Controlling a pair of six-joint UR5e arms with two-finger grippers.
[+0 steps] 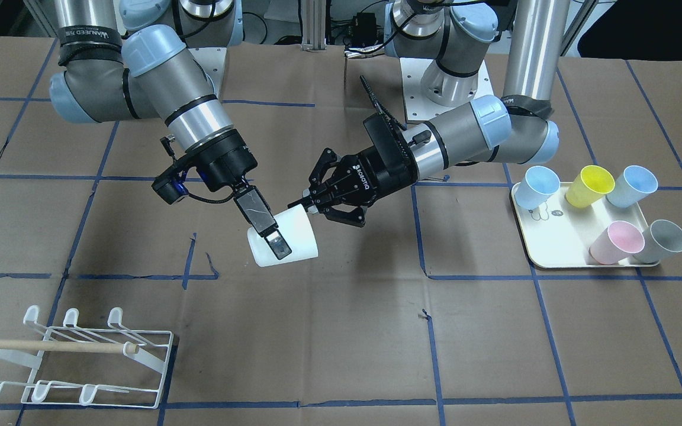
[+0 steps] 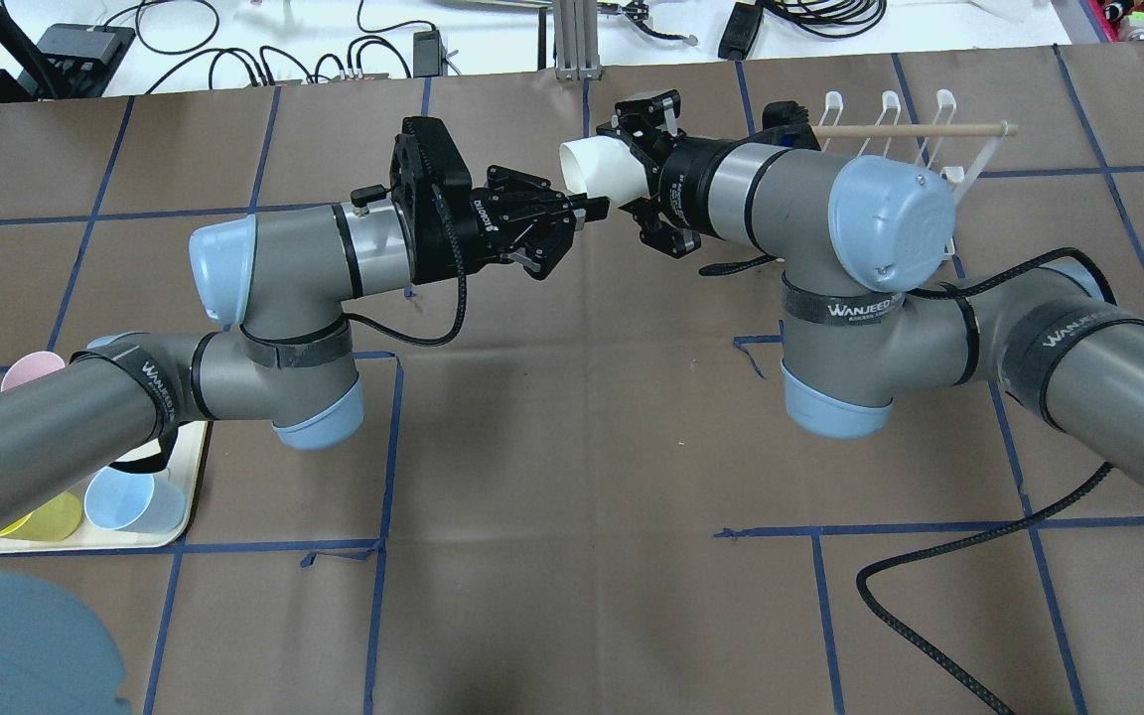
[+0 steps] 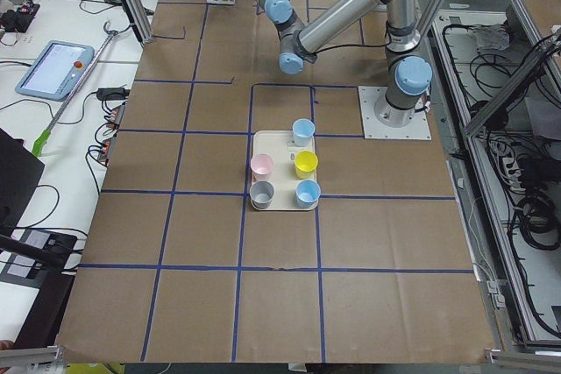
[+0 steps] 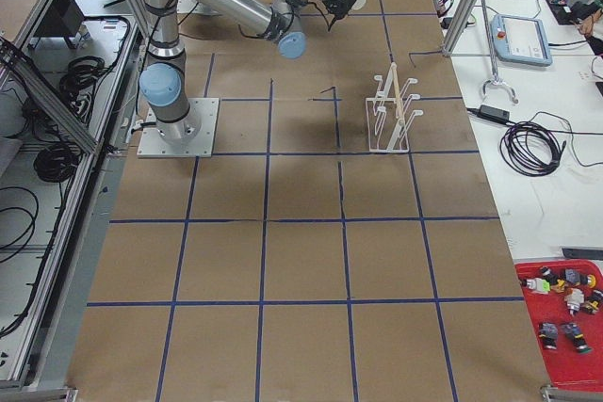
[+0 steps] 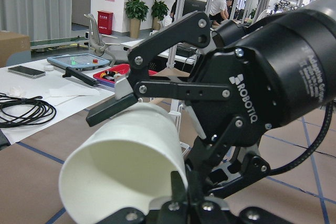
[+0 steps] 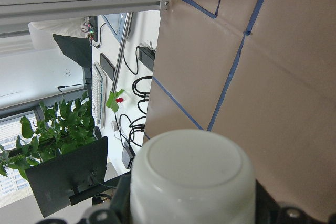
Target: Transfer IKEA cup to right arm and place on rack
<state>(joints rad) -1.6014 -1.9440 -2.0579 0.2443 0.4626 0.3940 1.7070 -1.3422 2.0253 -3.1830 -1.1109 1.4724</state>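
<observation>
The white IKEA cup (image 1: 295,235) hangs on its side in the air over the middle of the table, between both grippers. My right gripper (image 1: 273,239) is closing across the cup's body, one finger lying along its wall. My left gripper (image 1: 312,204) pinches the cup's rim from the opposite side. From overhead the cup (image 2: 600,164) sits at the right gripper (image 2: 617,167), with the left gripper (image 2: 594,207) at its lower rim. In the left wrist view the cup (image 5: 121,161) is open toward the camera. The white wire rack (image 1: 80,355) with its wooden dowel stands on the table near the right arm.
A cream tray (image 1: 560,236) on the left arm's side holds several coloured cups: blue, yellow, pink and grey. The rack also shows overhead (image 2: 929,139) behind the right arm's elbow. A black cable (image 2: 929,596) lies on the table under the right arm.
</observation>
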